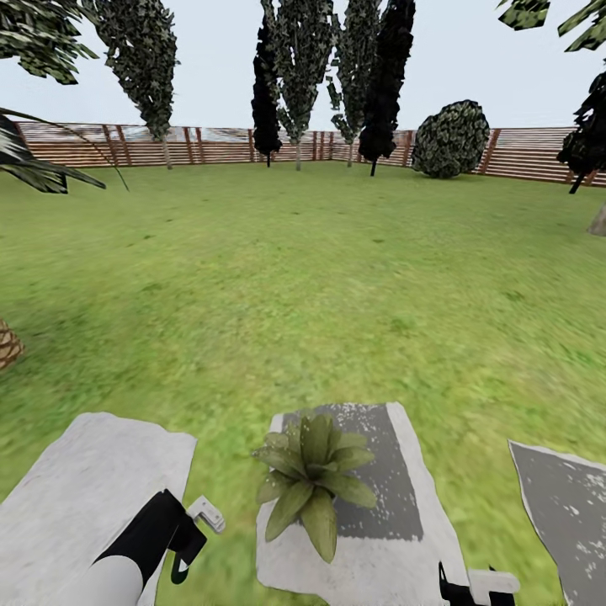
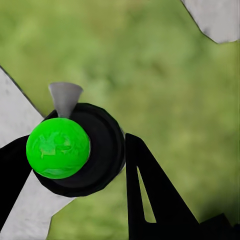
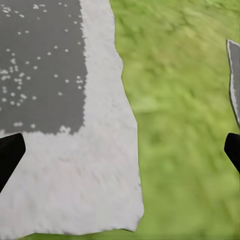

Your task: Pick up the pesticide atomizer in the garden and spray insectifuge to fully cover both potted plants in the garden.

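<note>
We look out over a green lawn point(image 1: 320, 278) toward a brown slatted fence point(image 1: 210, 145) with dark trees point(image 1: 383, 76) and a round bush point(image 1: 450, 139) in front of it. Three grey stepping stones lie at our feet: one on the left point(image 1: 76, 497), one in the middle point(image 1: 387, 522) and one on the right point(image 1: 572, 513).

One potted plant point(image 1: 310, 480), a low rosette of broad pointed leaves, sits on the left part of the middle stone; its pot is hidden under the leaves.

Our left gripper point(image 1: 187, 539) is low in the head view, over the grass between the left and middle stones, just left of the plant. In the left wrist view its black fingers point(image 2: 150, 195) are pinched on the sprayer point(image 2: 75, 150), one on each side of the dark round bottle. We see the sprayer from above: a bright green ball on top and a grey nozzle pointing away from the wrist.

Our right gripper point(image 3: 120, 155) hangs over the edge of the middle stone point(image 3: 85, 170) and the grass point(image 3: 185, 125). Its two fingertips point(image 3: 10, 155) sit at opposite edges of the wrist view, spread wide, with nothing between them
</note>
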Controlling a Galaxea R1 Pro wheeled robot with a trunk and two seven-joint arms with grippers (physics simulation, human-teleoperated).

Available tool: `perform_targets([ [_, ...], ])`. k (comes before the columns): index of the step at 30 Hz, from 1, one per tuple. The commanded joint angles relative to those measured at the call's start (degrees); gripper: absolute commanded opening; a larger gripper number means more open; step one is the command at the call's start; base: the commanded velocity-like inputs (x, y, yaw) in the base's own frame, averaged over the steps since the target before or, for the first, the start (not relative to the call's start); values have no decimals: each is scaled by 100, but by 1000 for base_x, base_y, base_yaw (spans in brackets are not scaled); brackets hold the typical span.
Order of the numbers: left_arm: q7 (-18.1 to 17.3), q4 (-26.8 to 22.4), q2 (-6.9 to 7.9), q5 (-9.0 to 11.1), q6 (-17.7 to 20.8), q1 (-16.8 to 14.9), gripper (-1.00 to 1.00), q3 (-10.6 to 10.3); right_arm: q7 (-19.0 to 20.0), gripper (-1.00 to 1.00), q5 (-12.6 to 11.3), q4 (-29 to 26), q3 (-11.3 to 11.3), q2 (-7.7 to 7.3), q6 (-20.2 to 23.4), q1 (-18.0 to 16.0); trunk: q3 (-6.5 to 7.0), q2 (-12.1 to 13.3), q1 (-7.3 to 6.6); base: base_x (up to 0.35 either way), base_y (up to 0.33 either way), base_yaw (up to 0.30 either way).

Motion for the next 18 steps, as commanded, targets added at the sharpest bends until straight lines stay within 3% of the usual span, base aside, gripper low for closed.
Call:
perform_targets([
  [1,-37,-14,-9,-38,16,-3,-100,45,-35,100,61,9,-25,0,-19,-5,-6,-2,-1,0,0,0],
  [9,-32,30,-72,-50,12,-3,-100,30,-39,100,60,9,-25,0,-19,-5,-8,-2,-1,186,0,0],
  [14,-34,59,-192,-77,0,-3,-100,15,-35,100,60,9,-25,0,-19,-5,-8,-2,-1,22,0,0],
  [18,-51,274,-159,-112,-29,-3,-100,-19,-33,100,61,9,-25,0,-19,-5,-8,-2,-1,1,0,0],
])
